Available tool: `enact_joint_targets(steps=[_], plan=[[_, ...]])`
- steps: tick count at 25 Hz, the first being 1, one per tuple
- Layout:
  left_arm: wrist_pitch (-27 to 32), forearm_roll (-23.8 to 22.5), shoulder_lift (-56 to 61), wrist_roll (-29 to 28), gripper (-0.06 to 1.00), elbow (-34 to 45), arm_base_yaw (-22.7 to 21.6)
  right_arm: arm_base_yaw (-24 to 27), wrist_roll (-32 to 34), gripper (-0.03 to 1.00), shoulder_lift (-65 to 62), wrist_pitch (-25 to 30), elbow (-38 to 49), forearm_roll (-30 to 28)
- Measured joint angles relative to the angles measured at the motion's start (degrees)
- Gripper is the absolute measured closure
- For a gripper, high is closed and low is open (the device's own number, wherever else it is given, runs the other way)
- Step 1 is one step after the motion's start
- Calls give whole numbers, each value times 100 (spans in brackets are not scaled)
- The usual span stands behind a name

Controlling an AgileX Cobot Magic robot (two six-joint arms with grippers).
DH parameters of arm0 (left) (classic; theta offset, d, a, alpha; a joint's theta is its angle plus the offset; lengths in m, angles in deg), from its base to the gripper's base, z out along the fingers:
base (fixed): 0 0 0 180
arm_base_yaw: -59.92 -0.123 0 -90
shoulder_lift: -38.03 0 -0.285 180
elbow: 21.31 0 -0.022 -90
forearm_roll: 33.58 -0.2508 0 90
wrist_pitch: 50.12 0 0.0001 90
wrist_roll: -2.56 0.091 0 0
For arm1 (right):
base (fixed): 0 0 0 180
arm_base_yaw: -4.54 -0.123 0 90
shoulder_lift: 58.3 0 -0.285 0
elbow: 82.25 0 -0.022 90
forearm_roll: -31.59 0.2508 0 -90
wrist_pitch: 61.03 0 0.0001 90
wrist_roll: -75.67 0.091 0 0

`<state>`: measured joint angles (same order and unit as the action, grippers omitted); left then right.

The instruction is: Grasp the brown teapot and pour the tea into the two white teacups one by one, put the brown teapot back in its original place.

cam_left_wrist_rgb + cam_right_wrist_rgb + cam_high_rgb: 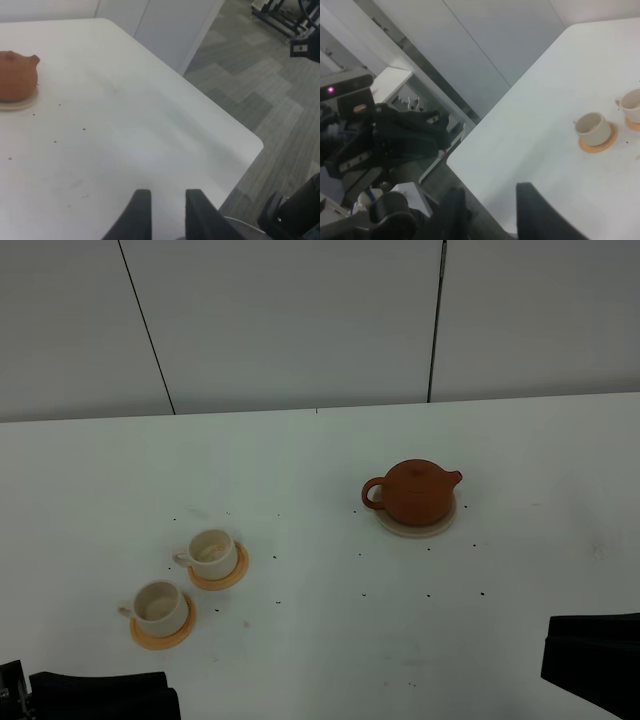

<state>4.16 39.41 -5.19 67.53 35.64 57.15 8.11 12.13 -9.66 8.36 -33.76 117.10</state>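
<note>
Reddish-brown round clay teapot (418, 492) seen upright on flat beige round coaster (440, 526), right of middle on white bench (320, 440); spout turned right, loop handle left. Two small cream-white cylindrical cups counted at front left, well apart from teapot: rear cup (212, 552) on orange round saucer (236, 575), front cup (159, 607) on second orange saucer (178, 636). Bare bench dotted with small dark specks (363, 594) lies between teapot and cups. One teapot, one coaster, two saucers counted. Left jaws held slightly apart, bench seen through gap. Right jaws held apart, nothing gripped.
</note>
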Motion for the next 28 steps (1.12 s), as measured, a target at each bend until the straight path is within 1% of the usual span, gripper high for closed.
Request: enact_joint_targets(steps=[3, 6, 9, 11, 15, 16, 18, 21, 23, 25, 28], plan=[[5, 0, 0, -52, 70, 0, 0, 0, 0, 73, 0, 0, 0, -33], [5, 0, 0, -132, 70, 0, 0, 0, 0, 73, 0, 0, 0, -222], [-30, 0, 0, -452, 70, 0, 0, 0, 0, 73, 0, 0, 0, -294], [-166, -14, 0, -585, 70, -24, 0, 0, 0, 73, 0, 0, 0, -299], [-499, -32, 0, -658, 70, -188, 0, 0, 0, 73, 0, -9, 0, -299], [-571, -32, 0, -665, 70, -227, 0, 0, 0, 73, 0, -58, 0, -299], [-732, -85, 0, -677, 70, -338, 0, 0, -12, 73, 0, -323, 0, -299], [-1023, -416, 0, -825, 70, -527, 0, 0, -25, 73, 0, -814, 0, -299], [-1243, -795, 0, -1071, 70, -641, 0, 0, -45, 73, 3, -958, 0, -301], [-1445, -1250, 0, -1428, 70, -752, 0, 0, -64, 73, 49, -1059, 0, -404], [-1599, -2192, 0, -2199, 70, -904, 0, 0, -70, 73, 260, -1096, 0, -600]])
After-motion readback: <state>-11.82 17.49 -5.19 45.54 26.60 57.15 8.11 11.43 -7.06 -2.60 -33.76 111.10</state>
